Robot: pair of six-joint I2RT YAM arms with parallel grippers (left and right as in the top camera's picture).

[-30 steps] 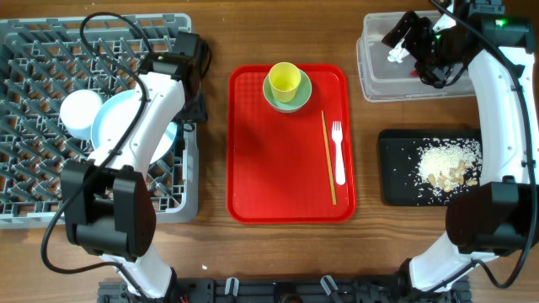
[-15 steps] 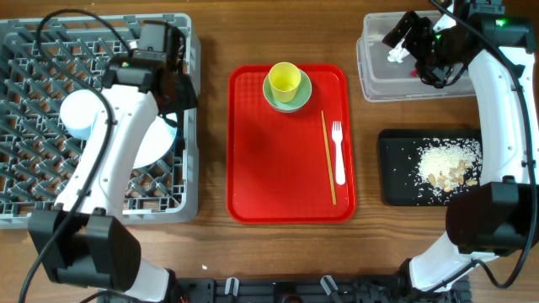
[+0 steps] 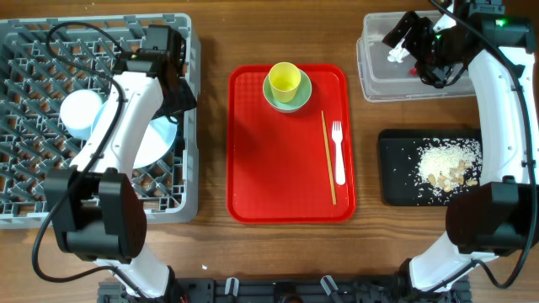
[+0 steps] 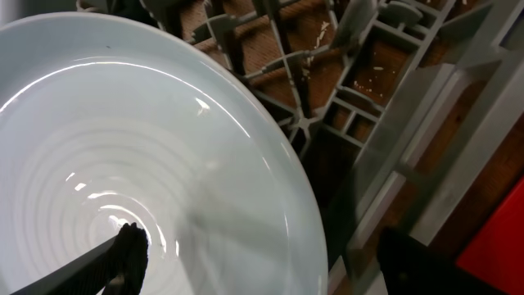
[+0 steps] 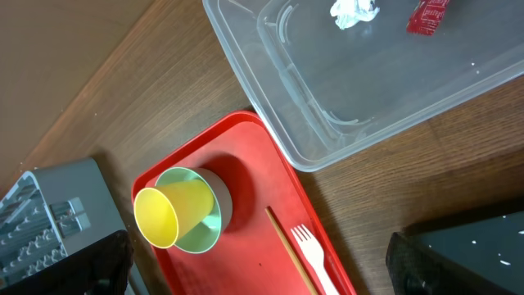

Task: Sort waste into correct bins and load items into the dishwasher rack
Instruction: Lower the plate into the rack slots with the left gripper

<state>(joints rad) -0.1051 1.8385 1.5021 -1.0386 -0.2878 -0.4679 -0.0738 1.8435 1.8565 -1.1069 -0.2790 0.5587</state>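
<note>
A large pale-blue plate [image 3: 157, 140] leans among the pegs of the grey dishwasher rack [image 3: 34, 50], beside a small pale bowl [image 3: 81, 113]. My left gripper [image 3: 175, 99] hangs open over the plate's right rim; in the left wrist view its fingers [image 4: 128, 249] straddle the plate [image 4: 123, 147] without closing on it. My right gripper [image 3: 410, 38] is open above the clear tub [image 3: 379, 86], which holds a white tissue [image 5: 354, 11] and a red wrapper [image 5: 428, 15]. The yellow cup [image 3: 284, 79] sits in the green bowl [image 3: 293, 101]. Fork [image 3: 338, 156] and chopsticks [image 3: 328, 160] lie on the red tray.
The red tray [image 3: 261, 168] sits in the middle of the wooden table. A black tray [image 3: 396, 189] at the right holds rice-like scraps [image 3: 446, 164]. The rack's right wall stands close to my left gripper.
My left arm has shifted only slightly over the rack's upper right corner. Its jaws stay wide. The right arm has not moved.
</note>
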